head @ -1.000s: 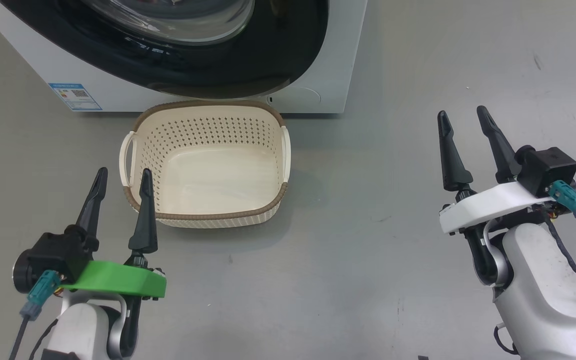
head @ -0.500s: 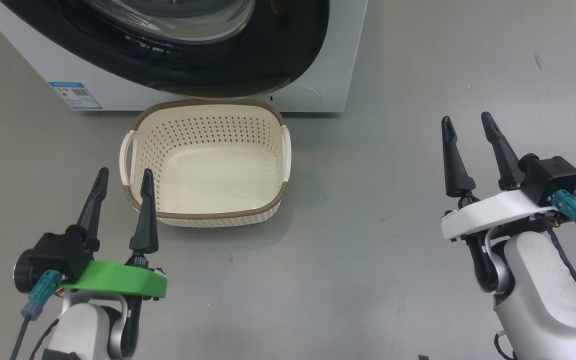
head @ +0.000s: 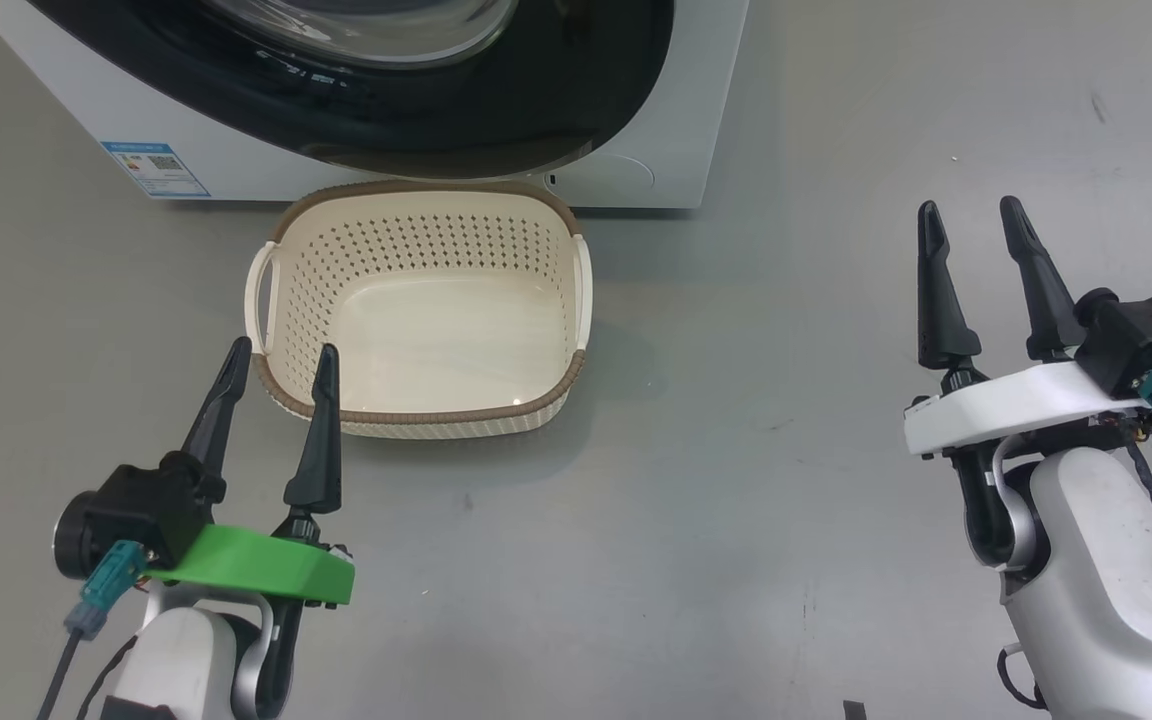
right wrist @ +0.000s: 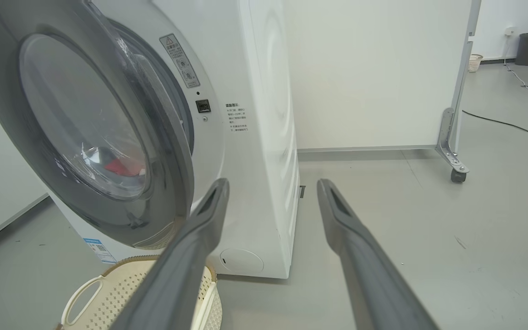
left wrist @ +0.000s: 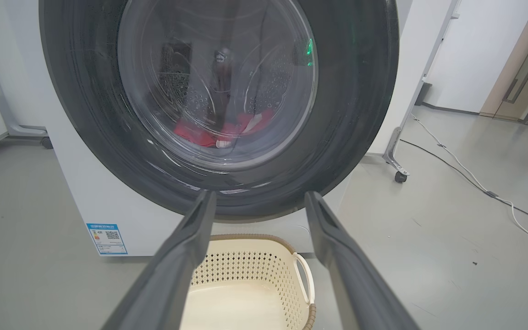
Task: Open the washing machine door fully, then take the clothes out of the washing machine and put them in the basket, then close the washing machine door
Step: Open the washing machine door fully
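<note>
washing machine door (left wrist: 355,91) has a glossy black rim and clear glass; below it, the basket (head: 576,300) is matt cream plastic, and the floor (head: 736,560) smooth grey.

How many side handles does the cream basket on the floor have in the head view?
2. The left handle is on the left side of the basket, and the right handle is on the opposite side. None seems hidden.

Your left gripper (head: 283,347) hangs at the near left corner of the basket (head: 433,186), fingers spread wide and holding nothing. Your right gripper (head: 968,203) is well off to the basket's right, fingers likewise parted and empty, pointing toward its far side.
</note>
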Controlling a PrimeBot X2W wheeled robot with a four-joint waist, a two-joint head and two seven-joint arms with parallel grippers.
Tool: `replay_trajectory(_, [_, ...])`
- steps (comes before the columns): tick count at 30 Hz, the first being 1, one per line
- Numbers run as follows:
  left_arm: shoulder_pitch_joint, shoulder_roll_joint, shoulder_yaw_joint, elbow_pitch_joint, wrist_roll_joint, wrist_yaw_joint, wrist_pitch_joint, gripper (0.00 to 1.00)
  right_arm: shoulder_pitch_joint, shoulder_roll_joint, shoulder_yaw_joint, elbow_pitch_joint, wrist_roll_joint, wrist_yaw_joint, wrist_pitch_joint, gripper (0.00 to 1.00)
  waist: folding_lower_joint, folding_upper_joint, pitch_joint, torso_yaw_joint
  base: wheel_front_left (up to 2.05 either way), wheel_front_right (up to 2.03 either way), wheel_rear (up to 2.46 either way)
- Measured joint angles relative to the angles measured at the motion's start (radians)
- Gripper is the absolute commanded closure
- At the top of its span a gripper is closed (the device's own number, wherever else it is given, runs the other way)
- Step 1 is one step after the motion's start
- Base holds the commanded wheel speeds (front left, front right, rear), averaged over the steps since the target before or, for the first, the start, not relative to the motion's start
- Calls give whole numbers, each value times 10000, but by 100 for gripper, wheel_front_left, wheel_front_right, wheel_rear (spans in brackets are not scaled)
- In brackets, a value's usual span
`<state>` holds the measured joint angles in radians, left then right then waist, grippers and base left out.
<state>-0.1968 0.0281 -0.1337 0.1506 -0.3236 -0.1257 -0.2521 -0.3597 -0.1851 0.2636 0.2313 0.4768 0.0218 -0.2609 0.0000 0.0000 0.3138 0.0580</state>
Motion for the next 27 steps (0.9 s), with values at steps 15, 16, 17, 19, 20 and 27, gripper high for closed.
replay_trajectory(15, [-110,0,-360,-4,-15,0,0,0,-1601,-360,-13,-121,71,330,577,100,0,0,496,405,0,0,0])
replay_trajectory(16, [-112,0,-385,-2,-15,0,0,0,-1752,-359,-40,-81,157,385,700,100,0,0,530,434,0,0,0])
replay_trajectory(17, [-116,2,-431,4,-15,2,0,0,-1900,-355,-59,-40,257,385,809,100,0,0,563,463,0,0,0])
replay_trajectory(19, [-139,0,-568,19,-15,0,0,0,-2190,-322,-199,35,489,387,1005,100,0,0,621,526,0,0,0])
replay_trajectory(20, [-152,0,-629,27,-15,0,0,0,-2342,-301,-299,90,688,389,1106,100,0,0,645,561,0,0,0])
replay_trajectory(27, [-352,0,-930,75,-19,0,0,0,-3341,-35,-738,650,1791,489,2008,100,0,0,739,838,0,0,0])
